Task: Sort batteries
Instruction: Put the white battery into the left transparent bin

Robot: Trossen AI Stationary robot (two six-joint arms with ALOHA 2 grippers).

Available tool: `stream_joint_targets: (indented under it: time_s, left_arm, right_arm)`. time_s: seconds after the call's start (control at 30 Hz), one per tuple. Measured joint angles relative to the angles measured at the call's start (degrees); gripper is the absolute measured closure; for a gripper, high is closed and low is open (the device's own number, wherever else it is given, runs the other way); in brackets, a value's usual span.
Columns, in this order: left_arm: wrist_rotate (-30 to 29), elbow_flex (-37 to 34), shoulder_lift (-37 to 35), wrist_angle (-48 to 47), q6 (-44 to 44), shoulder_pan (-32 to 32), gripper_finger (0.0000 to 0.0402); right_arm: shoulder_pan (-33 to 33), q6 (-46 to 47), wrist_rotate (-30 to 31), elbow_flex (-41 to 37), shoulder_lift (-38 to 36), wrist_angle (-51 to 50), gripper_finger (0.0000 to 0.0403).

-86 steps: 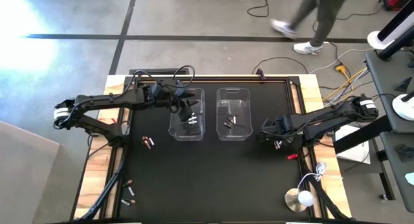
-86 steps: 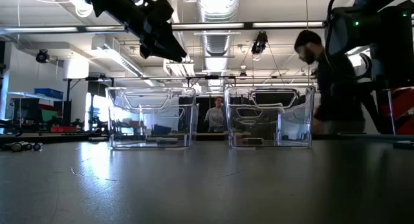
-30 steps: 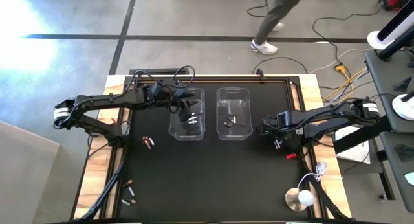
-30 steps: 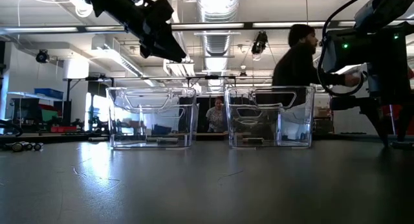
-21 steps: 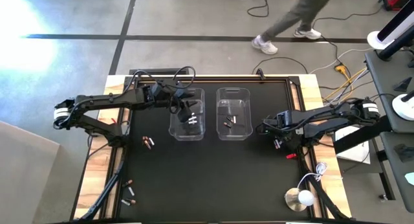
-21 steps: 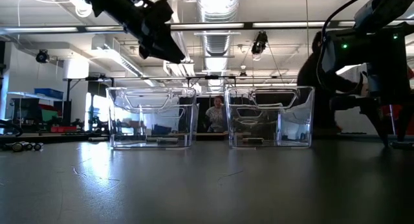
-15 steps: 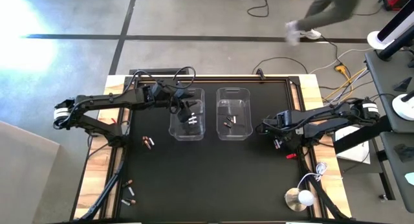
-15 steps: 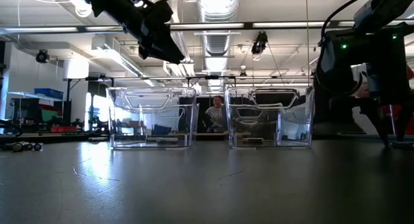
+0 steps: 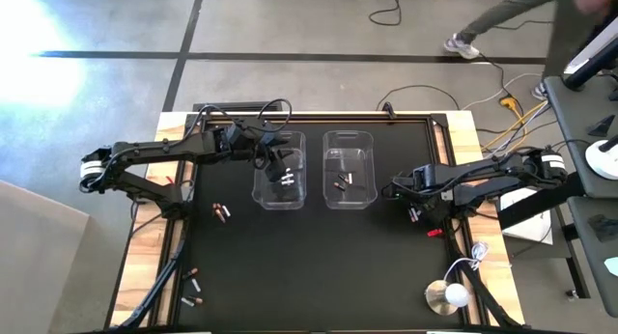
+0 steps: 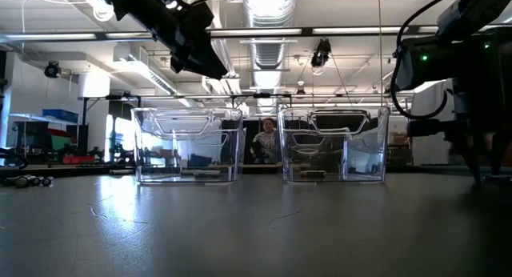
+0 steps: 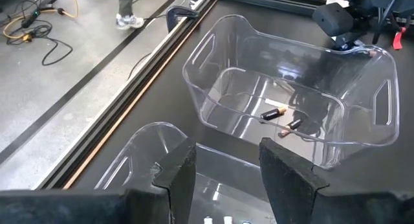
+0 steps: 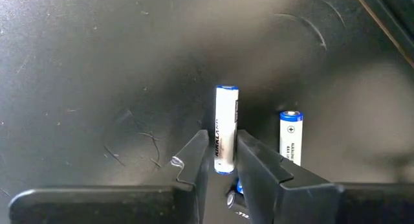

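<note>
My right gripper is down at the table to the right of the right clear bin, shut on a silvery-white battery. A second silvery-white battery lies on the mat just beside it. My left gripper hangs open above the left clear bin and holds nothing. Silvery-white batteries lie on the left bin's floor. Dark batteries with copper-red ends lie in the right bin. More batteries rest loose on the mat at the left. My right gripper pinches the silvery-white battery between its two fingers at the battery's end nearest the wrist. The fingers lie along the battery's length. The battery lies flat on the black mat.
Several loose batteries lie near the table's near-left corner. A small red clip sits near my right gripper. A white round object with a cord occupies the near-right corner. Cables run along the far edge. A person shows behind the bins.
My left arm and the batteries have kept still. A person beyond the table's far edge has walked off toward the right.
</note>
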Motion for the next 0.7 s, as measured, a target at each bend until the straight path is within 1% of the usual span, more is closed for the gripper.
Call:
stream_joint_targets:
  time_s: [0.2,0.5,0.7]
  left_arm:
    - [0.0,0.0,0.0,-0.09,-0.1,0.0,0.0253]
    - [0.0,0.0,0.0,-0.11,-0.1,0.0,0.0253]
    - [0.0,0.0,0.0,-0.09,-0.12,0.0,0.0253]
  right_arm:
    - [0.0,-0.07,-0.97,0.02,0.0,0.2,0.0338]
    - [0.0,-0.65,-1.9,-0.04,-0.85,0.61,0.0324]
    - [0.0,-0.9,-2.8,-0.04,-1.18,1.16,0.0334]
